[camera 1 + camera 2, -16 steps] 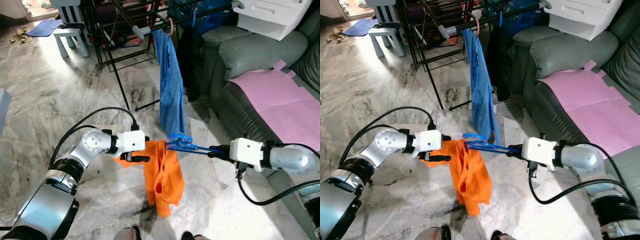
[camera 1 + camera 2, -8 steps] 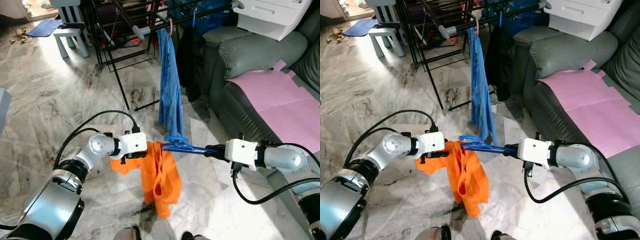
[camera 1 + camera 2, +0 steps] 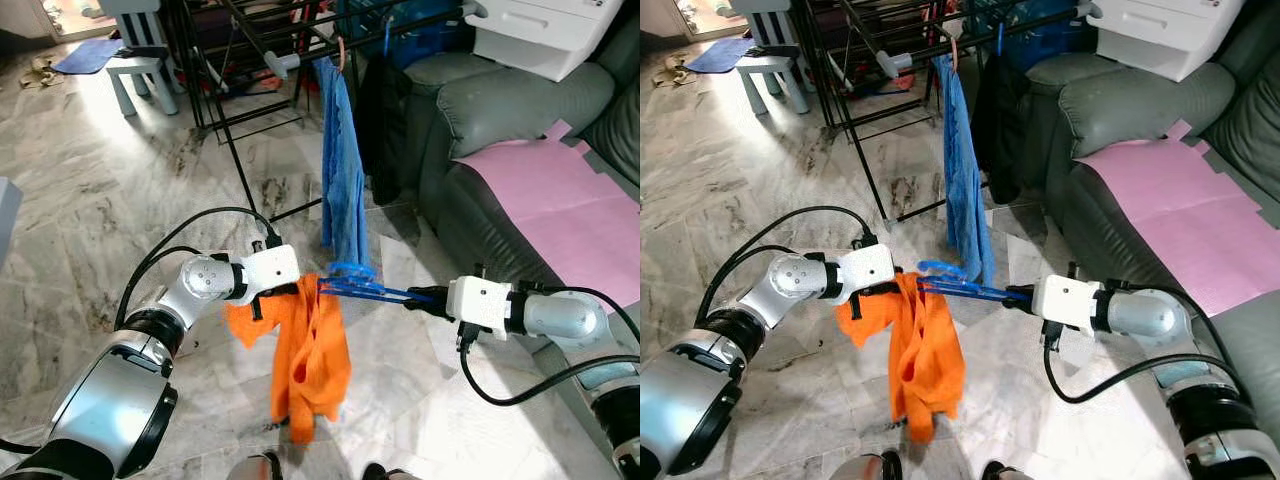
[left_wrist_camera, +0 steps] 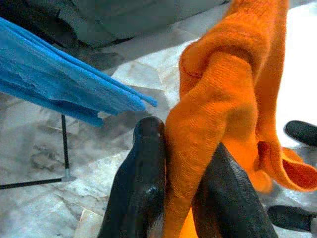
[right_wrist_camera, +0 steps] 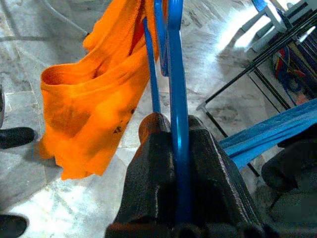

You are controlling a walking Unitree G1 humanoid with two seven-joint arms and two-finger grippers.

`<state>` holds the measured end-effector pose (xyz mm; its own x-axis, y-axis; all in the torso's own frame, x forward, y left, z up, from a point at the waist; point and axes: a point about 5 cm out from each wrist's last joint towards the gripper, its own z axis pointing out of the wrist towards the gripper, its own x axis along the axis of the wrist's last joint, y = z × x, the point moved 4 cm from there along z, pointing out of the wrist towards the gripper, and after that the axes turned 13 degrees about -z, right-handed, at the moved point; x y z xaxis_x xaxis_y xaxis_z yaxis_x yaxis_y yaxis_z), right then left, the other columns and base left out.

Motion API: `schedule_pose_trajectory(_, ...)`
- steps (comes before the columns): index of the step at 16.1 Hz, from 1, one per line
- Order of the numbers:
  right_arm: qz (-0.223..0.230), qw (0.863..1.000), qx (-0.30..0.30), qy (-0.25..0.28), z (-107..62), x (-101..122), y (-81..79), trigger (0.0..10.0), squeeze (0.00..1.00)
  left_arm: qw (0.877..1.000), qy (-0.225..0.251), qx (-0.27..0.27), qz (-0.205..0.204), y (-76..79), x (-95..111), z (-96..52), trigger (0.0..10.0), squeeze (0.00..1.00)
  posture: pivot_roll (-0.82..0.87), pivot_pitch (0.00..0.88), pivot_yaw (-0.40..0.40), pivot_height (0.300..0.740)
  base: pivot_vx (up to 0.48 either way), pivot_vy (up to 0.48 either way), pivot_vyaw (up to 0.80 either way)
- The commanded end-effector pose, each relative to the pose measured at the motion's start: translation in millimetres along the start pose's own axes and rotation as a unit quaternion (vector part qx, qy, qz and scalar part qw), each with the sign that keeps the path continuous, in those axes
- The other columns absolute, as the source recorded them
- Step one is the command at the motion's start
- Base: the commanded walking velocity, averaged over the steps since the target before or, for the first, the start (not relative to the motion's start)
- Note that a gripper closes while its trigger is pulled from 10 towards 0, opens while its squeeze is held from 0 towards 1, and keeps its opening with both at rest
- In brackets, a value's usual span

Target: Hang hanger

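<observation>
A blue plastic hanger is held flat between the two grippers, above the marble floor. The right gripper is clamped on one end of it: in the right wrist view the thin blue bar runs straight out from between the two black fingers, which are pressed together on it. From that gripper the hanger extends toward the left gripper, and its curved hook end lies just beside the hem of a blue cloth.

An orange garment is draped over the hanger's far end and hangs down below both grippers in soft folds. The left gripper is closed on a fold of it; in the left wrist view a ridge of knitted, slightly fuzzy orange fabric is pinched between the two glossy black fingertips.

The blue cloth, thin and smooth, hangs in a long strip from a black metal drying rack beyond the grippers. A grey leather sofa with a pink sheet stands beside the right arm. No writing can be read.
</observation>
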<state>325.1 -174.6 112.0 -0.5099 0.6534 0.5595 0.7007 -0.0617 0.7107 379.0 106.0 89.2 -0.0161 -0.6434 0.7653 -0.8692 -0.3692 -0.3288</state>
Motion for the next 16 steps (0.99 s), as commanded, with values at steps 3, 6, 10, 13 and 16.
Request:
schedule_pose_trajectory(3, -0.013, 1.0, -0.006, 0.011, 3.0, 5, 5.8, 10.0, 0.0, 1.0, 0.014, -0.009, 0.007, -4.2, 7, -4.8, 0.0, 0.0, -0.08, 0.082, 0.04, 0.74, 0.0, 0.0, 0.0)
schedule_pose_trajectory(6, -0.023, 1.0, -0.021, 0.005, 4.5, 3, 11.0, 10.0, 0.0, 1.0, 0.002, -0.026, 0.006, 2.4, -3, -6.0, 0.0, 0.0, -0.08, 0.079, 0.04, 0.74, 0.0, 0.0, 0.0)
schedule_pose_trajectory(10, 0.031, 0.999, 0.008, 0.016, 7.4, 3, 1.1, 10.0, 1.0, 1.0, 0.013, -0.011, -0.025, 1.5, -10, -9.5, 0.0, 0.0, -0.08, 0.077, 0.039, 0.74, 0.0, 0.0, 0.0)
schedule_pose_trajectory(13, 0.005, 1.0, 0.009, -0.016, 6.7, -4, 2.8, 10.0, 1.0, 0.992, 0.023, 0.085, -0.087, -23.7, -14, -19.7, 0.0, 0.0, -0.08, 0.077, 0.036, 0.74, 0.0, 0.0, 0.0)
schedule_pose_trajectory(16, -0.022, 0.998, -0.028, -0.053, 2.6, -10, 23.8, 10.0, 1.0, 0.987, 0.022, 0.115, -0.105, -29.1, -24, -27.5, 0.0, 0.0, -0.07, 0.081, 0.037, 0.74, 0.0, 0.0, 0.0)
